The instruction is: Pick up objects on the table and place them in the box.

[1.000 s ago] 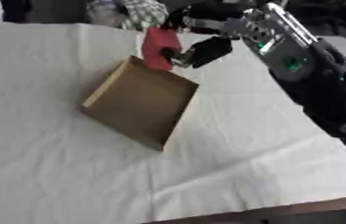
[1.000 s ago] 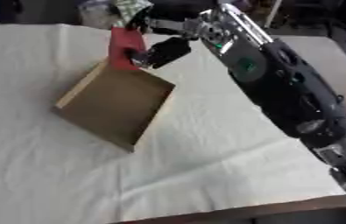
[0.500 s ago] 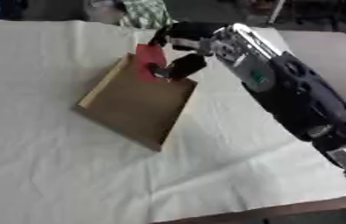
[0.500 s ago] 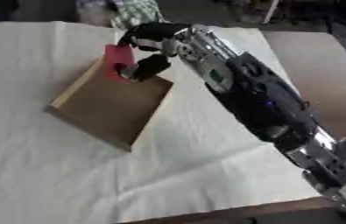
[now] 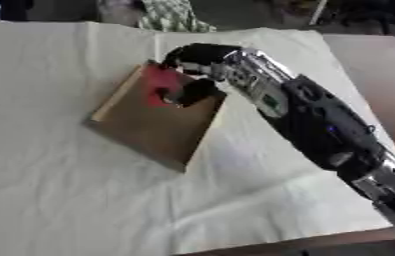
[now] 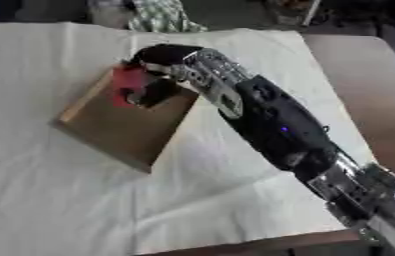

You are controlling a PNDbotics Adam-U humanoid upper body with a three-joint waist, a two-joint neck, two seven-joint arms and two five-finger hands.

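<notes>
red object over box, right hand gripping

The shallow brown cardboard box lies open-topped on the white cloth-covered table. Its far end is blocked by the black right hand curled round a red block. Cloth left and near of the box lies bare. A green-and-white patterned cloth crowds the far edge.

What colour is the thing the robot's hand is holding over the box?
Red: the object in the right hand, clearest in the left eye view.
</notes>
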